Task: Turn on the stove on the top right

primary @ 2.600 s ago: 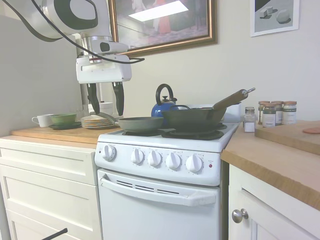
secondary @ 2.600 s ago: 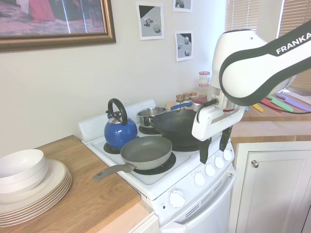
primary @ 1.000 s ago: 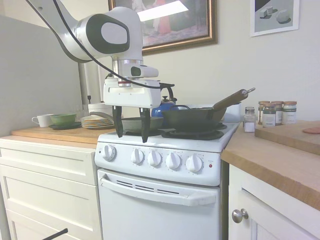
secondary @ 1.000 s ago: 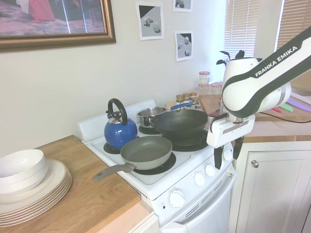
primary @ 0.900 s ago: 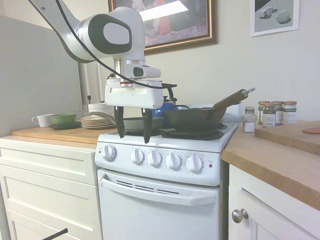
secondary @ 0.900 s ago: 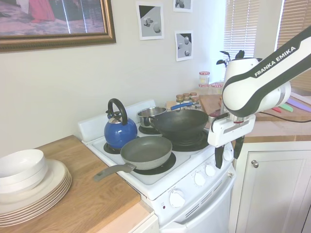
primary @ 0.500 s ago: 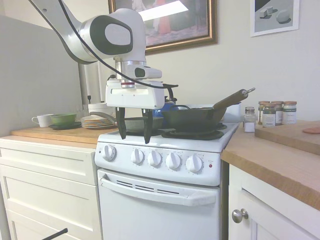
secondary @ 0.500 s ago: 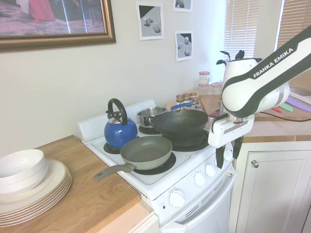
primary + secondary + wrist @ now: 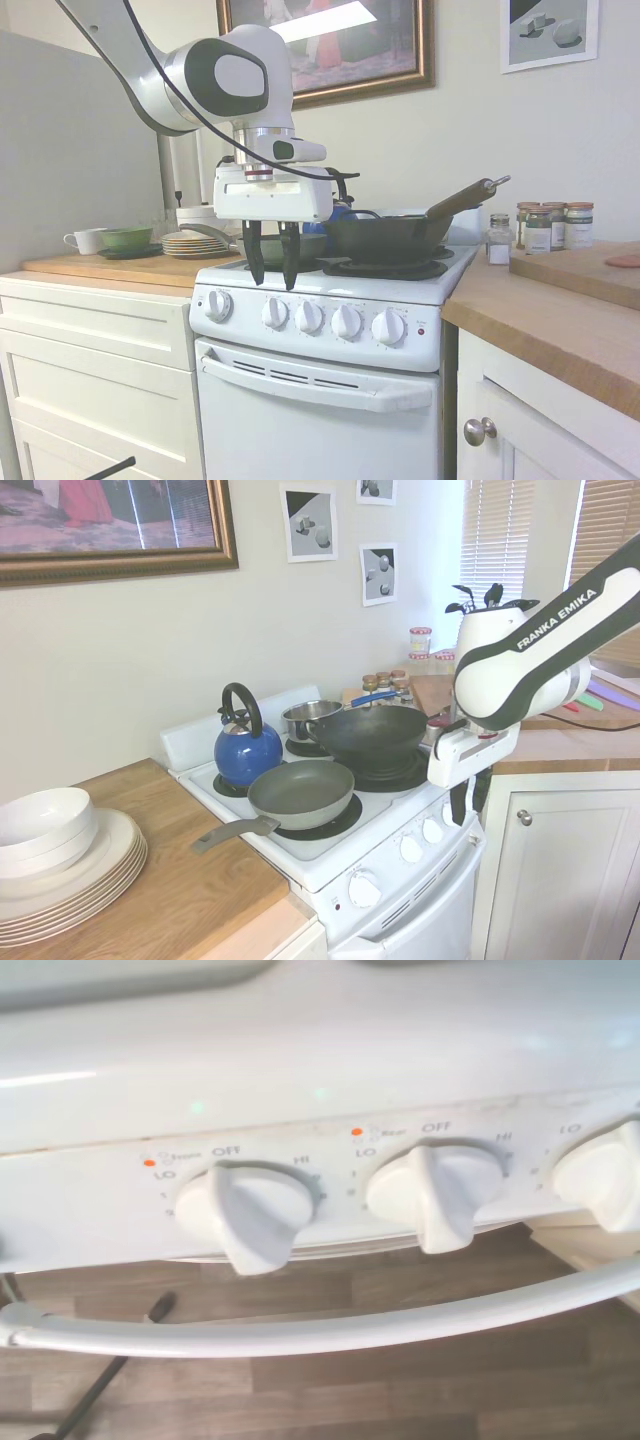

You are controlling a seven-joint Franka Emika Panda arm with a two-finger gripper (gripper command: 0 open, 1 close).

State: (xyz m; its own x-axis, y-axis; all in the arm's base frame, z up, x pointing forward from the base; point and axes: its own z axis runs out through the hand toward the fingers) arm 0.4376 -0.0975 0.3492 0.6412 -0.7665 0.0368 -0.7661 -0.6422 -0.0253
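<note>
Stove (image 9: pixel 330 400), a narrow white enamelled freestanding range, stands between white drawer cabinets (image 9: pixel 95 370) and a white cupboard (image 9: pixel 520 430), both topped by a pale wooden worktop (image 9: pixel 560 320). Its front panel faces outward into the room and carries a row of five round white knobs (image 9: pixel 309 317) running lengthways across it, with a small red light (image 9: pixel 420 331) at the end by the cupboard. On the black burners sit a dark wok with a wooden handle (image 9: pixel 395 236), a grey non-stick frying pan (image 9: pixel 300 792), a glossy blue kettle (image 9: pixel 246 748) and a small steel saucepan (image 9: pixel 306 718); the saucepan shows only in the second exterior view. A stack of cream plates topped with a bowl (image 9: pixel 60 860) rests on the worktop beside the stove. The white arm's gripper (image 9: pixel 270 278) hangs just above the front edge of the stove, over the knobs, its dark fingers (image 9: pixel 254 255) pointing straight down and narrowly parted, holding nothing. Only the wrist view shows three knobs close up: smooth, ridged dials (image 9: pixel 245 1210) printed with LO, OFF and HI, above a curved white oven handle (image 9: pixel 330 1325).
</note>
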